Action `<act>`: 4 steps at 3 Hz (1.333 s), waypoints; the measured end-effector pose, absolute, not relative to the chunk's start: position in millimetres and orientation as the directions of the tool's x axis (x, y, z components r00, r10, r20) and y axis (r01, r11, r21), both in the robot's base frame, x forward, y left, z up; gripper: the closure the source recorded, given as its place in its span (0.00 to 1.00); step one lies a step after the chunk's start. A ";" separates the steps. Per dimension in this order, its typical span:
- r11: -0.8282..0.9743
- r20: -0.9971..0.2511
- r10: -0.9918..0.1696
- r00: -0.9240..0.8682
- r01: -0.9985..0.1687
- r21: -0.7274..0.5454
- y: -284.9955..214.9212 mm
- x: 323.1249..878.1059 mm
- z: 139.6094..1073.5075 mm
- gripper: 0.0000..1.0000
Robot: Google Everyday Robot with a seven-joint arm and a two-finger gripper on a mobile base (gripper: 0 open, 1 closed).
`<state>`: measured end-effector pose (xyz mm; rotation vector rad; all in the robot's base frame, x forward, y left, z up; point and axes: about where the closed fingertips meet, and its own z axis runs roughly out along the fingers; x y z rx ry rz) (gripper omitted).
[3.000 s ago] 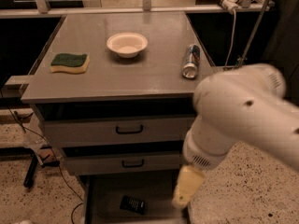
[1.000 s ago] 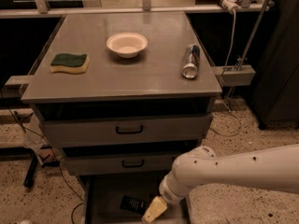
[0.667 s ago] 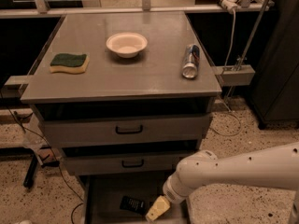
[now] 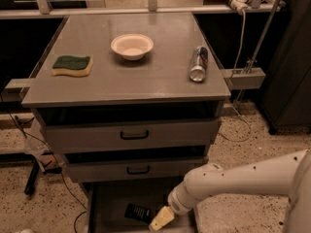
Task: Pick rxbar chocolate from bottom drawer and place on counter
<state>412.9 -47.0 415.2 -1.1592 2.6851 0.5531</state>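
Note:
The rxbar chocolate (image 4: 137,212), a small flat black-wrapped bar, lies on the grey floor of the open bottom drawer (image 4: 109,205) at the frame's lower edge. My gripper (image 4: 161,220), with pale yellow fingers, reaches down into the drawer from the right on a white arm, its tip just right of the bar and at its edge. The counter (image 4: 155,79) is the flat grey top of the cabinet above.
On the counter sit a white bowl (image 4: 131,46), a green-and-yellow sponge (image 4: 72,65) at the left and a silver-blue can (image 4: 198,64) lying at the right. Two shallower drawers with black handles (image 4: 134,135) are above the open one. Cables lie on the speckled floor.
The arm has swung down from in front of the cabinet into the bottom drawer. Over the last second the gripper stays near the bar's right end, shifting slightly.

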 end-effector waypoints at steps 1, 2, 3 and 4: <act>0.623 -0.369 -0.603 -0.707 -0.706 0.336 -31.0 429.5 376.6 0.00; 0.606 -0.396 -0.559 -0.729 -0.685 0.406 -14.3 435.3 339.6 0.00; 0.604 -0.388 -0.558 -0.734 -0.679 0.418 -11.9 430.7 331.9 0.00; 0.605 -0.375 -0.560 -0.739 -0.674 0.425 -5.2 424.6 319.3 0.00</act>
